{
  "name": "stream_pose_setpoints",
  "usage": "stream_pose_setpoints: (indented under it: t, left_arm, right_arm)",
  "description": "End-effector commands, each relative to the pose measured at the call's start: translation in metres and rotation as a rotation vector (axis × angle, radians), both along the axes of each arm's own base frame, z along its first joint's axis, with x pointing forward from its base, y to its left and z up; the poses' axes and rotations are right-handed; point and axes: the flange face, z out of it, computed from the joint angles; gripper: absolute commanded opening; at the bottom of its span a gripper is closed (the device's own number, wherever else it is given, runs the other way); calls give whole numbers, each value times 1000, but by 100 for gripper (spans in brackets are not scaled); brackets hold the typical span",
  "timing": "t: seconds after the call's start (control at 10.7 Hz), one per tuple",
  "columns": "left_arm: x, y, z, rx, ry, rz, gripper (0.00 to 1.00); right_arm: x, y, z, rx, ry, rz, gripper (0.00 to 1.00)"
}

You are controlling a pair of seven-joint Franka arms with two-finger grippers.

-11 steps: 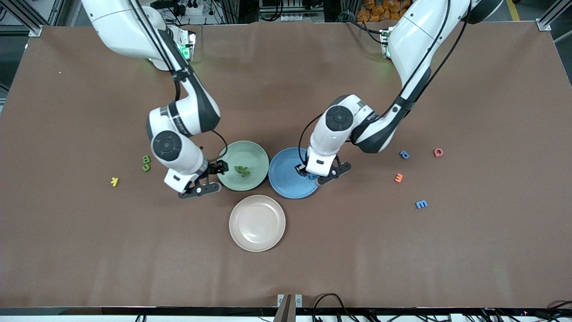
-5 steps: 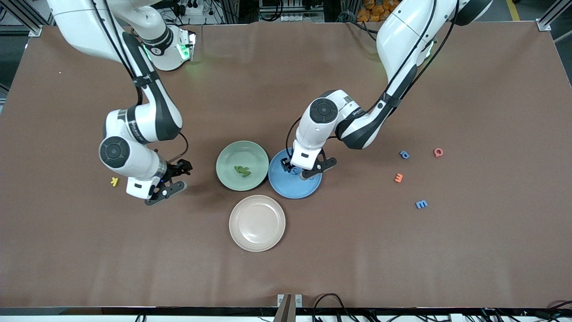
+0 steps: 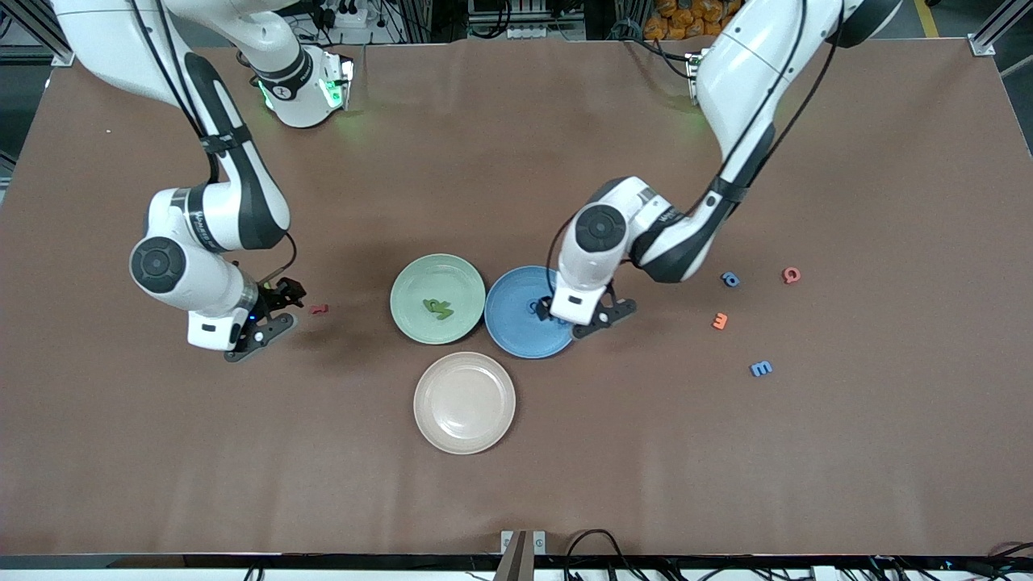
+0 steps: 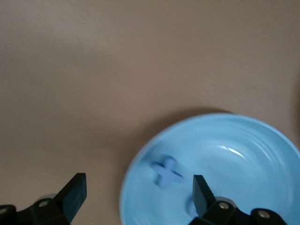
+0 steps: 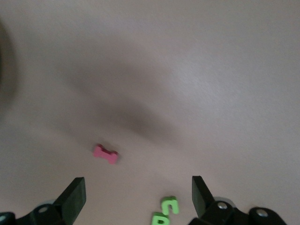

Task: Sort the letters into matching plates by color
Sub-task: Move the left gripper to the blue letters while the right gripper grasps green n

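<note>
Letters are split across the scene: two green ones lie in the green plate [image 3: 437, 298], a blue cross-shaped letter [image 4: 166, 171] rests in the blue plate [image 3: 508, 332], and more lie loose on the cloth. The left gripper [image 3: 583, 316] hangs well above the blue plate's rim toward the left arm's end, jaws apart and empty, the cross-shaped letter just ahead of its fingertips. The right gripper [image 3: 265, 315] hovers over bare cloth toward the right arm's end, jaws wide and empty, with two green letters [image 5: 165, 213] just under its fingers and a pink letter [image 3: 320, 308] a little ahead, toward the green plate. The risks, as I judge them: should the left fingers go down close to the plate's lip, a sideways pull-out could catch it and shove the plate into the green one, which it nearly touches — lifting straight up first looks safer. On the right, the two green letters lie so close together that a closing grip may take both or flick one away. Room is generous otherwise; a blue letter [image 3: 730, 279], a red letter [image 3: 792, 274], an orange letter [image 3: 719, 321] and another blue letter [image 3: 761, 369] lie well apart on open cloth near the left arm, and the beige plate [image 3: 464, 402] sits clear of both tools.
</note>
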Motion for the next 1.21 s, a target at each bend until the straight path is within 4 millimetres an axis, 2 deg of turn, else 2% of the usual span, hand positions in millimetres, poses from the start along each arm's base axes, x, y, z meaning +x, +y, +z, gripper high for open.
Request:
stream_pose_setpoints:
  t: [0.0,0.19,0.28,0.65,0.84,1.12]
  left_arm:
    - [19,56,10,83,39,-10,100]
    - [29,91,25,92,30,38,100]
    - [27,108,23,104,41,57,100]
    - [15,170,-1,141,100,126,100]
    - [14,206,-1,138,92,173,100]
    - [0,236,-19,146,75,174,100]
  right_arm:
    - [-37,-38,-12,4,-59,62,100]
    - [-47,-48,-23,7,-64,84,100]
    - [-49,-55,-26,7,-69,87,100]
    - [-67,-82,-47,9,-83,113,100]
    - [-68,-95,-54,8,-87,123,100]
    - [-67,-104,-67,5,-103,132,100]
